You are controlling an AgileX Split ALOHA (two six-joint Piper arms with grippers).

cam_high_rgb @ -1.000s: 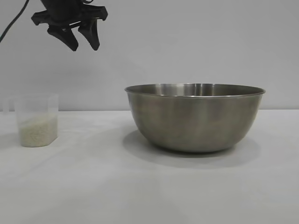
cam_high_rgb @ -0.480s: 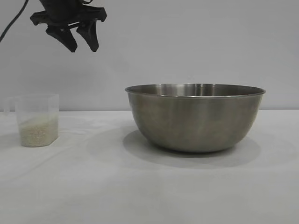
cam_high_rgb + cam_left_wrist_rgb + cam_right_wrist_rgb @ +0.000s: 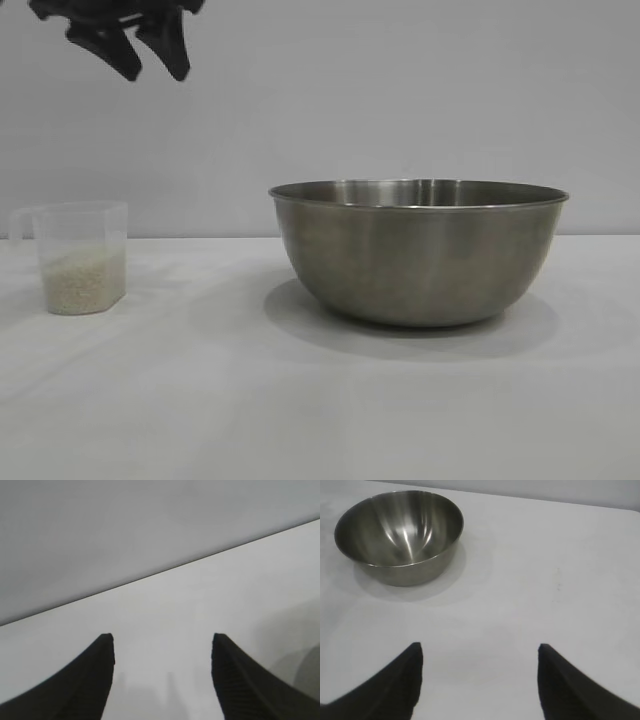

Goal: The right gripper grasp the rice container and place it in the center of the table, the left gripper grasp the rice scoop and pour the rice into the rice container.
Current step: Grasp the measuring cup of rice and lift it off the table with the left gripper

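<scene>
From my remote station: the bowl point(image 3: 418, 252) sits on the table point(image 3: 200, 400), right of centre in the exterior view. The measuring cup point(image 3: 80, 257) stands well apart at the far left, rice point(image 3: 82, 282) in it. The left gripper point(image 3: 128, 40) hangs high above the cup, slightly to its right.
</scene>
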